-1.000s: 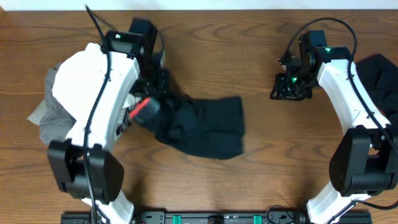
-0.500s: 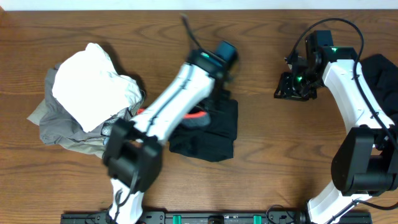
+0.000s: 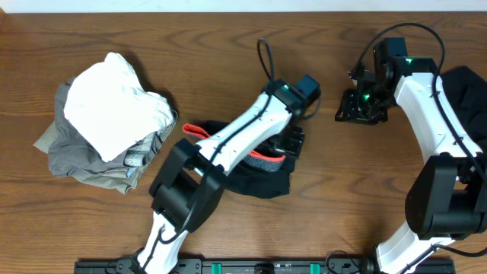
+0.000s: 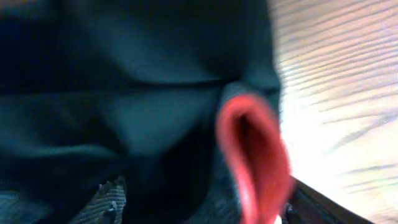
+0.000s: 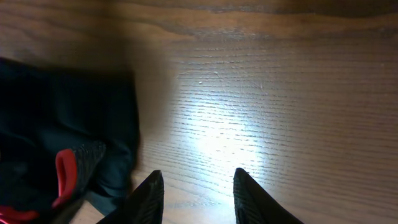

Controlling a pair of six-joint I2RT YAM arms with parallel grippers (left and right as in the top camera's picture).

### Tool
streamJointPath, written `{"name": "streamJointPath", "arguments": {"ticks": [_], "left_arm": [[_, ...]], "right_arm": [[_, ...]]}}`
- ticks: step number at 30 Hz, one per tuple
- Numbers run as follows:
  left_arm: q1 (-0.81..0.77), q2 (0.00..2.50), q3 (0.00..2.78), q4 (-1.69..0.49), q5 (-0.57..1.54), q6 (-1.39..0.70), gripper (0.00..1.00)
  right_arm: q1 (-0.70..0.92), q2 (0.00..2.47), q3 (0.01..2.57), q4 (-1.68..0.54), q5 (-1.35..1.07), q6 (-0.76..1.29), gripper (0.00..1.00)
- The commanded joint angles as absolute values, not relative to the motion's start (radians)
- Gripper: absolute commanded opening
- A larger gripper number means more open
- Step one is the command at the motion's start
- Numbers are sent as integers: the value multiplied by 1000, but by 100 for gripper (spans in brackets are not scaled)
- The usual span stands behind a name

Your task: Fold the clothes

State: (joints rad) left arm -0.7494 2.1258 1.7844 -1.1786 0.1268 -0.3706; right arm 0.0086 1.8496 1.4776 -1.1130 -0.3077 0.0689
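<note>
Wooden table (image 3: 228, 61), black trousers (image 3: 259, 183) beneath left claw (image 3: 293, 141)

Bare worktop (image 3: 221, 53) lies open along the far edge. The left arm (image 3: 243, 137) slants across the black trousers (image 3: 262, 181) at centre; heaped clothes (image 3: 106, 114) block the left.

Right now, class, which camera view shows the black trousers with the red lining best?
The overhead: most of the trousers shows, partly under an arm. Left wrist: a blurred close-up. Right wrist: one corner only.
</note>
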Motion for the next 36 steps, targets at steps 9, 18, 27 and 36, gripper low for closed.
{"name": "streamJointPath", "arguments": {"ticks": [9, 18, 27, 36], "left_arm": [[-470, 1925, 1826, -1375, -58, -343, 86], [-305, 1947, 1610, -1320, 101, -300, 86], [-235, 1947, 1385, -1177, 151, -392, 88], [-232, 1947, 1326, -1026, 155, -443, 29]], "right_arm": [[5, 1821, 1477, -1118, -319, 81, 35], [5, 1821, 1477, -1119, -318, 81, 36], [5, 1821, 1477, -1119, -318, 73, 36], [5, 1821, 1477, -1119, -318, 73, 36]]}}
